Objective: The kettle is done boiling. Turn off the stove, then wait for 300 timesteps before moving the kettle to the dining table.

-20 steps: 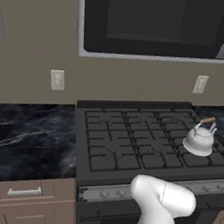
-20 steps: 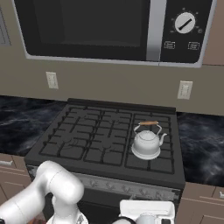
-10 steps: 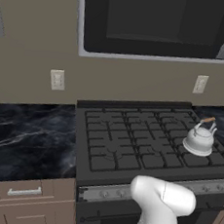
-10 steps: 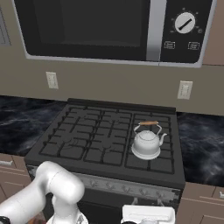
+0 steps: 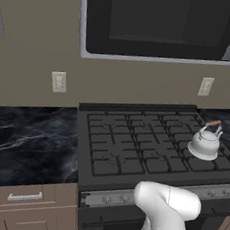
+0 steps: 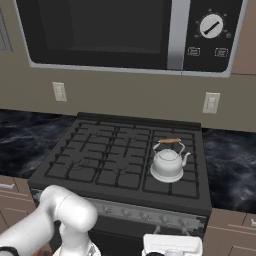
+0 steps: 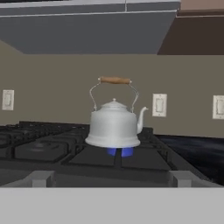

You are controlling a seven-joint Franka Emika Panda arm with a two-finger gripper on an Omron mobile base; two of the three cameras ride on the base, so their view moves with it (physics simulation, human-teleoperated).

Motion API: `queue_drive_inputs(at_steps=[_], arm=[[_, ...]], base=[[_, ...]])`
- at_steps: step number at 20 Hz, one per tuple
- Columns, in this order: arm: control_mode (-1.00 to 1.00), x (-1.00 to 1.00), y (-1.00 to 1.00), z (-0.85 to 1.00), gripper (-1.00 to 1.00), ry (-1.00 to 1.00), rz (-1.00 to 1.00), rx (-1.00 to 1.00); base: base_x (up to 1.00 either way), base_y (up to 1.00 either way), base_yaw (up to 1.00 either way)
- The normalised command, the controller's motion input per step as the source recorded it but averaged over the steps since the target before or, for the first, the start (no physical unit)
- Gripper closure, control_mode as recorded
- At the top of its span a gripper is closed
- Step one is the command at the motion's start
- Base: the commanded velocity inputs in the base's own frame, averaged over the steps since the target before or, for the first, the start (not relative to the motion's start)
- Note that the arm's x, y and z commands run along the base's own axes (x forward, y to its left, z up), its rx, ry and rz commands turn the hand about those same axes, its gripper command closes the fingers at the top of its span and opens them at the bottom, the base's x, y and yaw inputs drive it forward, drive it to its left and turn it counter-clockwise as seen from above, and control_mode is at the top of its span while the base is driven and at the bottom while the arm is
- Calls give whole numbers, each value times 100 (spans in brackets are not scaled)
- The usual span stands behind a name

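The silver-white kettle (image 7: 113,124) with its wood-topped handle stands on the front right burner of the black stove (image 5: 133,149), spout pointing right. A blue flame (image 7: 119,152) burns beneath it. The kettle (image 6: 167,162) also appears in the right base view and, as the kettle (image 5: 204,143), at the right edge of the left base view. My gripper (image 7: 111,179) is low in front of the stove's front edge, level with the grates and facing the kettle, open wide with nothing between its fingers. Its white hand (image 6: 172,245) sits below the silver knob strip (image 6: 145,215). The dining table is out of view.
A black microwave (image 6: 130,35) hangs above the stove. Dark marble worktop (image 5: 28,143) with brown drawers (image 5: 25,198) flanks the range on the left, and more worktop (image 6: 230,160) lies to the right. Wall outlets (image 6: 211,102) sit on the beige backsplash.
The white hand has sunk slightly lower in front of the stove. The kettle and the rest of the scene have not moved.
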Motion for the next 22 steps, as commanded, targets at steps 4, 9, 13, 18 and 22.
queue_drive_inputs(at_steps=[4,9,13,18,22], arm=[[-100,23,-1,-9,-100,0,0,1],[-100,22,0,-12,-100,0,0,1],[-100,17,-1,-21,-100,0,0,1],[-100,13,-12,-30,-100,0,0,2],[-100,14,-17,-31,-100,0,0,2]], base=[[0,0,0],[0,0,0],[0,0,0],[0,0,0],[0,0,0]])
